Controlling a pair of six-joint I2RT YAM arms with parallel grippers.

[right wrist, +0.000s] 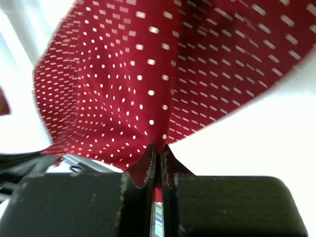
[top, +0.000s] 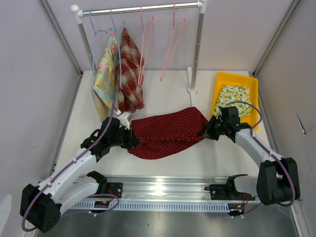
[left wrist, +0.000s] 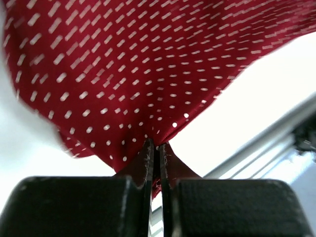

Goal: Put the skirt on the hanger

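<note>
A red skirt with white dots [top: 168,132] hangs stretched between my two grippers above the table. My left gripper [top: 129,136] is shut on its left edge; the cloth [left wrist: 123,74] is pinched between the fingers. My right gripper [top: 204,132] is shut on its right edge, with the cloth [right wrist: 148,84] pinched there too. Two empty pink hangers [top: 145,44] [top: 173,44] hang on the rail [top: 140,9] at the back.
Two garments, a pastel one [top: 104,79] and a plaid one [top: 130,74], hang on blue hangers at the rail's left. The rack's right post [top: 196,49] stands behind the skirt. A yellow tray [top: 249,84] with a floral cloth [top: 231,98] sits at the right.
</note>
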